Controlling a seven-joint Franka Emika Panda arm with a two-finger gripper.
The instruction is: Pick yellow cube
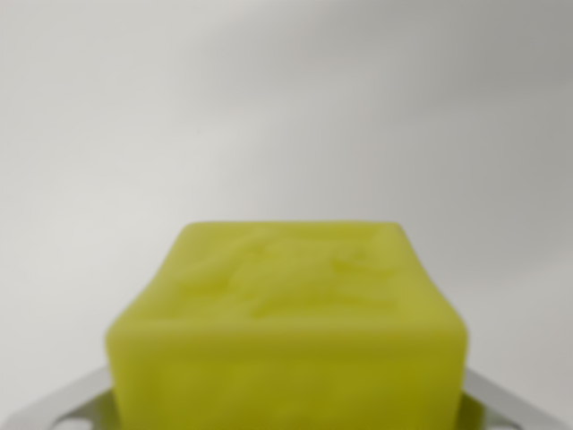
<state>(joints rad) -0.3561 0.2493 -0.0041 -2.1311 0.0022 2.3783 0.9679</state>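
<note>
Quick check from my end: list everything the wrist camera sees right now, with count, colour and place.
yellow cube: one, yellow-green, low centre of the wrist view, very close and blurred, faint relief on its top face.
surface: one, plain pale grey-white, fills the rest of the view; no other loose things show.
fingers: pale grey parts at the bottom corners, one at the wrist view's left, one at its right, flanking the cube; contact with the cube cannot be told.
</note>
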